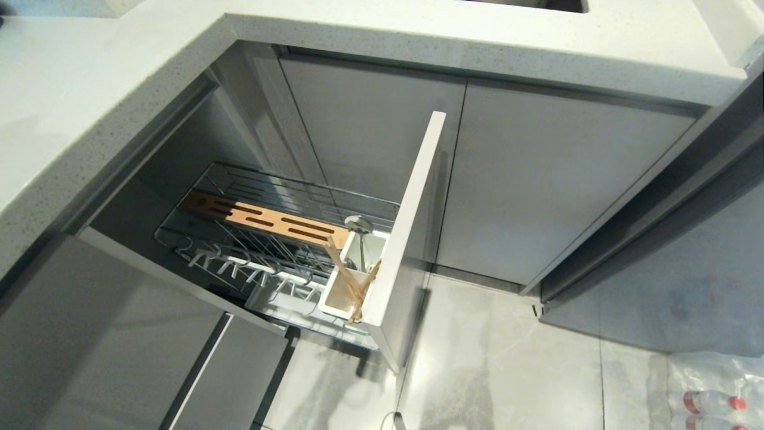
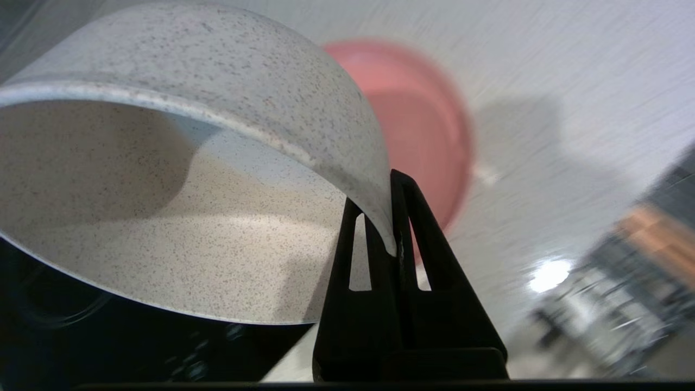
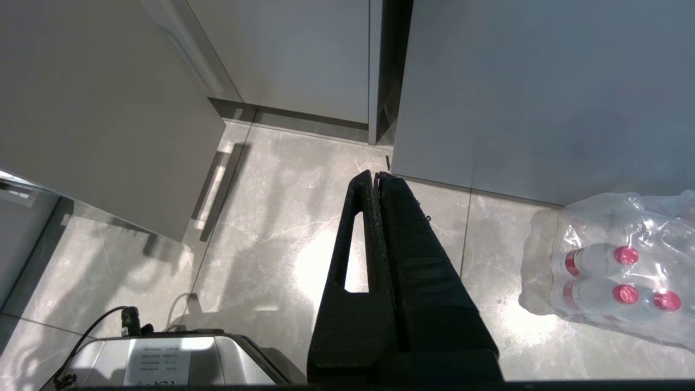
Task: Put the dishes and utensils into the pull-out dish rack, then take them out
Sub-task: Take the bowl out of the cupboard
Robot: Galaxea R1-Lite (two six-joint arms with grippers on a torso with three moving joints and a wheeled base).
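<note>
The left hand (image 2: 392,217) is closed on the thin rim of the white bowl (image 2: 179,179); the pink plate (image 2: 423,136) lies on the desk (image 2: 570,70) behind it, toward one o'clock. Such an edge grip could let the bowl swing or slip out during a fast carry

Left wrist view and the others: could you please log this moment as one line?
left gripper: shut on bowl rim | pink plate: on counter | rack: open; chopsticks, spoon in cup | right gripper: shut, parked over floor
</note>
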